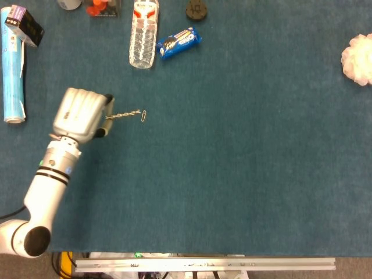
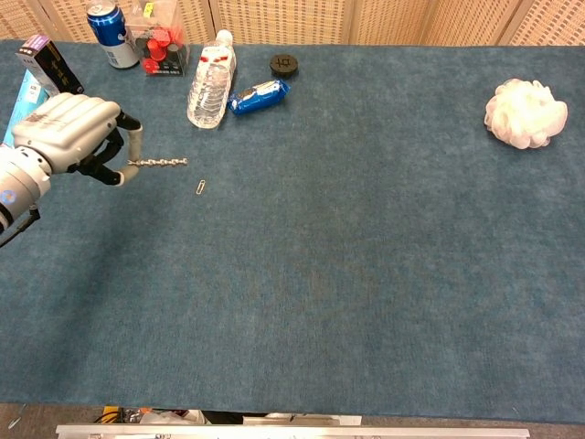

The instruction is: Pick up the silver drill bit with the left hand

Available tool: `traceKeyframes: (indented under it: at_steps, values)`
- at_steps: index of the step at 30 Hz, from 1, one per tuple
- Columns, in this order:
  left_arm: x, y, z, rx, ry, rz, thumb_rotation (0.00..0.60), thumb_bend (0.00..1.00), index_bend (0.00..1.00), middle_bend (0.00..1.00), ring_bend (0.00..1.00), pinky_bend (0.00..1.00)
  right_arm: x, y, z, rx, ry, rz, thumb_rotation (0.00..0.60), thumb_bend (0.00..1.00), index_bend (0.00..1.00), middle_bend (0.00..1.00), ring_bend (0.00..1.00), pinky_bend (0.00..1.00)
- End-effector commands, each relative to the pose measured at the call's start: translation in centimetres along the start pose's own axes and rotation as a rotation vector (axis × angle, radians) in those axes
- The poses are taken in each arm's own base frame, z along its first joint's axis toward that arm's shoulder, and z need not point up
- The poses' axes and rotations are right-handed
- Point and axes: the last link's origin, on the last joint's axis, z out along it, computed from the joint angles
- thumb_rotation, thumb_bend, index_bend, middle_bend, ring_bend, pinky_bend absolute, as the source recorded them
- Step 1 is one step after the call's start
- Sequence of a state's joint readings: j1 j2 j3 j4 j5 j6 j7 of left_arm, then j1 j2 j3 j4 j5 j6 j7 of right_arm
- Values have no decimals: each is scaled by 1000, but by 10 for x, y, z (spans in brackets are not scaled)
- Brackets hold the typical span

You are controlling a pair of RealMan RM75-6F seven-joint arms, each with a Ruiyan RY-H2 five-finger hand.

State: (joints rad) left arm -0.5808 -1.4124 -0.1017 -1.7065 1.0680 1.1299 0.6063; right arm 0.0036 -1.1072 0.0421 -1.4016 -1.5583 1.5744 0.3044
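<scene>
The blue-carpeted counter (image 2: pixel 366 274) carries a clear water bottle (image 2: pixel 208 90), a blue snack packet (image 2: pixel 259 95), a paperclip (image 2: pixel 200 187), a white bath pouf (image 2: pixel 521 112), and a blue can (image 2: pixel 107 32).

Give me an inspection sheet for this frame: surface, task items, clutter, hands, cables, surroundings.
Surface: blue felt table, flat.
Task items: silver drill bit held level by its shank end, tip near the paper clip.
Clutter: water bottle lying down, blue snack pack, black disc, soda can, red-capped item, blue tube, dark box, white bath puff.
Hands: left hand grips the bit; right hand not in view.
Cables: nothing seen on the table.
Surroundings: perforated panels behind; metal rail at the near edge.
</scene>
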Motion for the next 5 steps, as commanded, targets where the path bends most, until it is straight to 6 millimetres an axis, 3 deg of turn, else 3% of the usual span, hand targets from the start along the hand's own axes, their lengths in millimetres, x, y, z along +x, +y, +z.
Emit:
traceKeyframes:
  at_steps: [1,5]
  values:
    - [-2,11,6,-16,-8,-6,600,334,589,863,829,792,1,1,-1,-4,2,0,600,251,82,119,77,106]
    - [-7,21,14,-18,-29,-7,600,334,590,863,829,792,2,3,-3,-10,7,2,600,251,82,119,77,106]
